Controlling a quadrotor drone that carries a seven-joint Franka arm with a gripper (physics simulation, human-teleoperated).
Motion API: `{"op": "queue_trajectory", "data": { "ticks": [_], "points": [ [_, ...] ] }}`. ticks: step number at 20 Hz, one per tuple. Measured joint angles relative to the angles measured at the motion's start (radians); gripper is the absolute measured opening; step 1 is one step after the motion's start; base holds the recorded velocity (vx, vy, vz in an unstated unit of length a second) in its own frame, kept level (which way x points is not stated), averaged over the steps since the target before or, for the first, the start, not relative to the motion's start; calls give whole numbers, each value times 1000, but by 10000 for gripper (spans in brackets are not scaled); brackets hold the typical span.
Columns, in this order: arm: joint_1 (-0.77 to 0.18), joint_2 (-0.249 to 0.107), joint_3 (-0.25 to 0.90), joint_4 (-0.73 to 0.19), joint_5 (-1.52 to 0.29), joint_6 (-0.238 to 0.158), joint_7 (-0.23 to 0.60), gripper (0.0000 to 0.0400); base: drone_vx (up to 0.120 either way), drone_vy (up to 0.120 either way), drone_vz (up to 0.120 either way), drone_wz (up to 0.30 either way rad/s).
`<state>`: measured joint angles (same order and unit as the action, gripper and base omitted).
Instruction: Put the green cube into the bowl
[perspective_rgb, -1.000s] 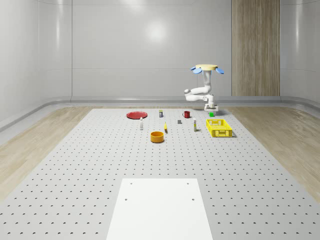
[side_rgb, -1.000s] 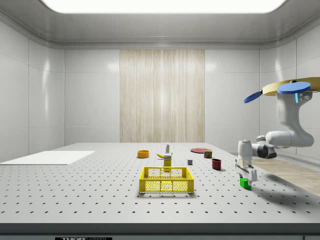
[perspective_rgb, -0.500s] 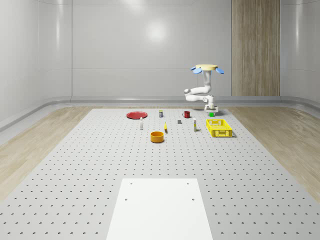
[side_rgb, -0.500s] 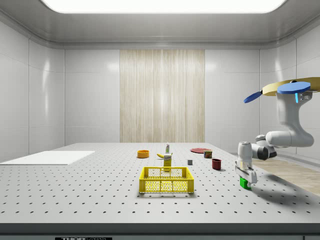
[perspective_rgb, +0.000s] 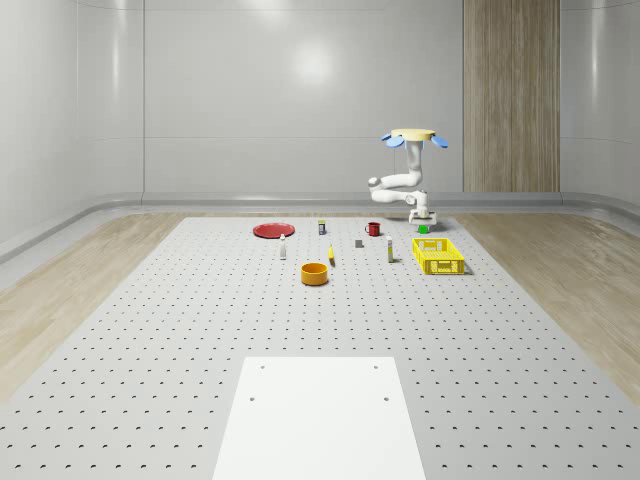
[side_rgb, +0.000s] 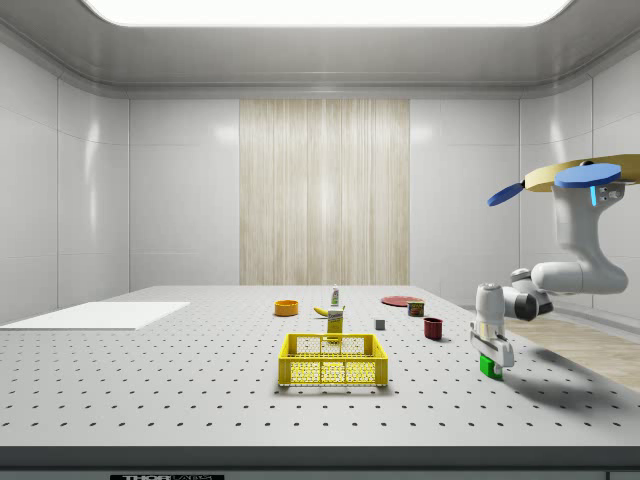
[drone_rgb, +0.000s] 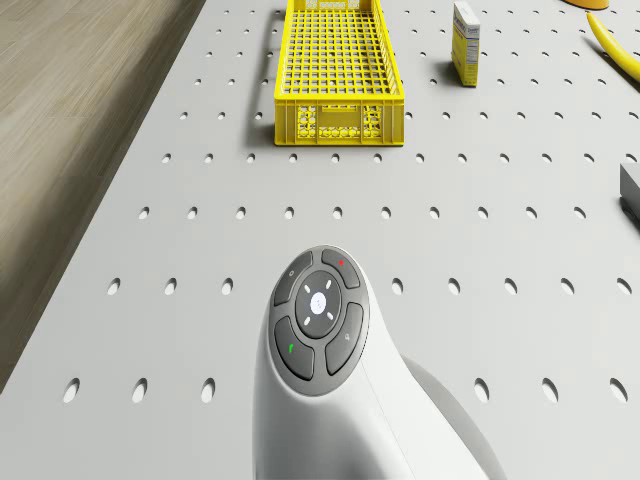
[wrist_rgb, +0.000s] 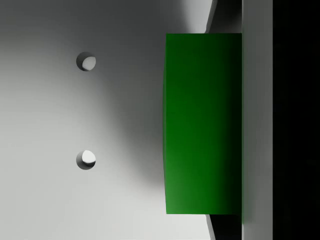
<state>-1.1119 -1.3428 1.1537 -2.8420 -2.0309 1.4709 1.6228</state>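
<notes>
The drone (side_rgb: 585, 178) hovers beside the table's edge. Its arm bends down, and the gripper (side_rgb: 490, 362) grasps the green cube (side_rgb: 489, 365) on the table (side_rgb: 200, 390), well apart from the bowl (side_rgb: 286, 308).

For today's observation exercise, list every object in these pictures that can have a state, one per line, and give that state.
Small green cube: at the gripper's tip, resting on the table.
Round orange bowl: upright, nothing seen inside.
Yellow wire basket: upright, nothing seen inside.
Dark red mug: upright.
Flat red plate: flat.
Two-finger gripper: pointing down at the cube.
Quadrotor drone: hovering beside the table's edge.
</notes>
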Motion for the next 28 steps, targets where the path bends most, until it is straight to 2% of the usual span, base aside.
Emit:
{"op": "queue_trajectory", "data": {
  "ticks": [7, 13, 24, 28],
  "points": [
    [-4, -2, 82, -21, 80, -28, 14, 251, 0, -11, 0, 0],
    [-13, -7, 156, -33, 154, -45, 31, 250, 120, -120, 20, 0],
    [-25, -37, 195, -36, 200, -26, 43, 250, 120, -120, 120, 0],
    [-28, -49, 199, -35, 206, -16, 43, 250, 120, -120, 0, 0]
  ]
}}
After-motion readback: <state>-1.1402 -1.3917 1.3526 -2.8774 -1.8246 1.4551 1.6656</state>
